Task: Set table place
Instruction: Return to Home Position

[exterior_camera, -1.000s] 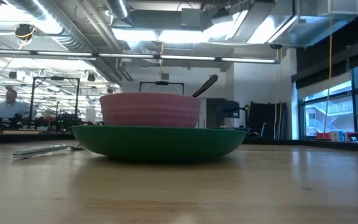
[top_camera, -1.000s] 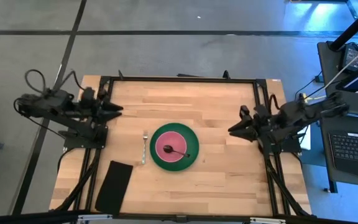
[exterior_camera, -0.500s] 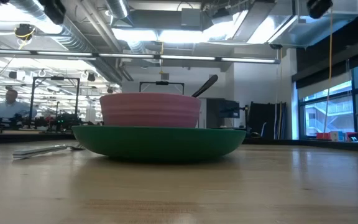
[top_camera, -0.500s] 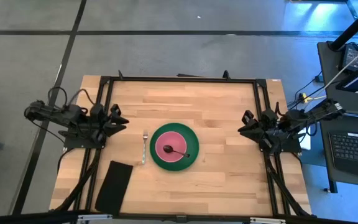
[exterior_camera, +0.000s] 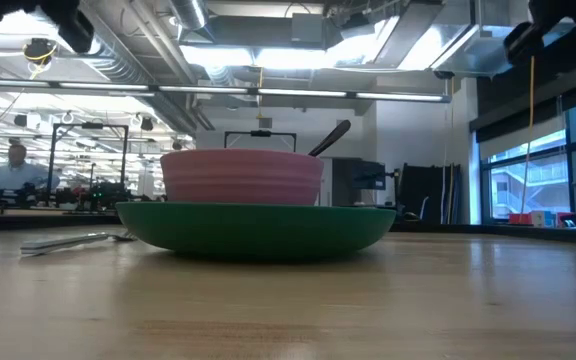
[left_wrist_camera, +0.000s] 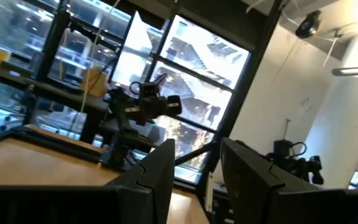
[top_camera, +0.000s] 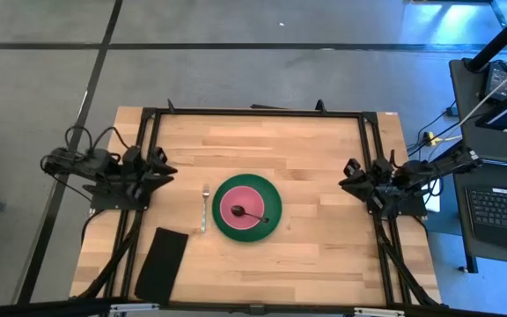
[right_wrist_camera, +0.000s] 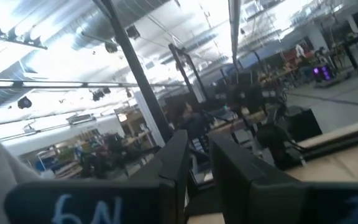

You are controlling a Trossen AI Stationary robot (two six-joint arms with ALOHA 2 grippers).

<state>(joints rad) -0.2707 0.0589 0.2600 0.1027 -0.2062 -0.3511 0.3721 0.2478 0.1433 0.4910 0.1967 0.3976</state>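
- Two grippers sit at opposite edges of the table (top_camera: 315, 150), both empty.
- Left gripper (top_camera: 167, 167): jaws slightly apart, holding nothing. The fork (top_camera: 204, 208) lies near, ahead of them.
- Fork: thin, stiff and probably slippery. Pinch across the mid-handle.
- Plate (top_camera: 271, 189): just beyond the fork, carrying the bowl (top_camera: 231, 202) with the spoon (top_camera: 250, 215) inside. Likely light, rigid and smooth. Grip at the rim.
- Right gripper (top_camera: 343, 182): jaws narrowly apart, empty. The plate is well apart, ahead of them.
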